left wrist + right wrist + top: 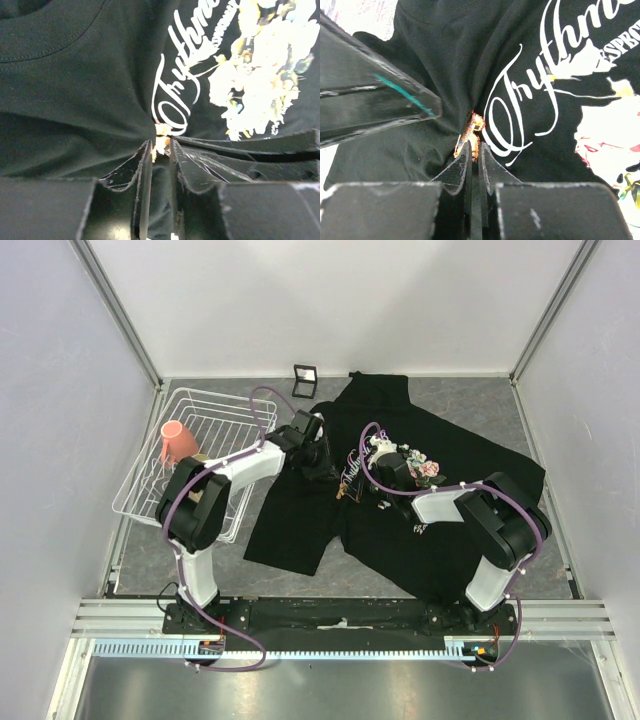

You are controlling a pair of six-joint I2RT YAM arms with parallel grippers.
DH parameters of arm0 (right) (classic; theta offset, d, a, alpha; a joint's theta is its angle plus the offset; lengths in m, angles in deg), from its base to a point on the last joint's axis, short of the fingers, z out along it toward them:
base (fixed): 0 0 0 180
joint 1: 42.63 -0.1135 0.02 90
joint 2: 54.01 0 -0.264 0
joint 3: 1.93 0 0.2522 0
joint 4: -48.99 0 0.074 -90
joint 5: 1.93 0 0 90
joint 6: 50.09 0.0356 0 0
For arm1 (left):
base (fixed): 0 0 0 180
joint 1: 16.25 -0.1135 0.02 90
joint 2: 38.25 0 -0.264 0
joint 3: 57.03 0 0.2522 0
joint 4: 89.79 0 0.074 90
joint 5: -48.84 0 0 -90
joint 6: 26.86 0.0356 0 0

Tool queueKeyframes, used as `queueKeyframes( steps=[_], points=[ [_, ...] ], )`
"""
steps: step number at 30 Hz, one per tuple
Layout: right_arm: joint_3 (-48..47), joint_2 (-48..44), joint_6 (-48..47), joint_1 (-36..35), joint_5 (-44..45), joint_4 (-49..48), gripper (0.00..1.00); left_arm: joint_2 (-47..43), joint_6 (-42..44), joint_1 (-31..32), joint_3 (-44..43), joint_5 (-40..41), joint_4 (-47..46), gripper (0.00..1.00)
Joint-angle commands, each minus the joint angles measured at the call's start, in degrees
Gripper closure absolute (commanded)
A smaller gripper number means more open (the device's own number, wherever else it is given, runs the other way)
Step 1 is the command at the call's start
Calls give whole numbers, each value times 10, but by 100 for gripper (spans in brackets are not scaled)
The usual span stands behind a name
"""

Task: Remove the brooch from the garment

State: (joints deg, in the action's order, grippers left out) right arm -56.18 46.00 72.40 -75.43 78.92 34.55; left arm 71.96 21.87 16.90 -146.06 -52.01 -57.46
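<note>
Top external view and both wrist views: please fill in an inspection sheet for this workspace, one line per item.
Surface: grey table mat, with the shirt lying across its centre and right.
Job's things: garment, black and rumpled; brooch, orange, on the fabric beside the white lettering.
Clutter: wire basket at left holding a pink cup; small black frame at the far edge.
Grippers: left gripper nearly closed, empty above the fabric by the brooch; right gripper shut on the brooch.
Cables: purple cables loop along both arms.
Surroundings: white walls, metal corner posts.
</note>
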Motion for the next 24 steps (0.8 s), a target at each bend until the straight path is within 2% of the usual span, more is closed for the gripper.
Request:
queueKeyframes(
  steps=[1, 6, 11, 15, 24],
  points=[
    [-7, -19, -14, -2, -2, -16, 100, -61, 37, -1, 6, -3, -5, 70],
    [-9, -22, -16, -2, 1, -11, 100, -84, 43, -2, 32, 20, 2, 67],
    [-10, -25, -15, -3, -4, -11, 100, -48, 57, -14, 26, 67, 21, 75],
    [-17, -29, -16, -6, 1, -4, 100, 7, 73, -29, -17, 99, 53, 80],
    [-117, -26, -73, -50, 105, 188, 100, 21, 68, -36, 13, 137, 49, 82]
  ],
)
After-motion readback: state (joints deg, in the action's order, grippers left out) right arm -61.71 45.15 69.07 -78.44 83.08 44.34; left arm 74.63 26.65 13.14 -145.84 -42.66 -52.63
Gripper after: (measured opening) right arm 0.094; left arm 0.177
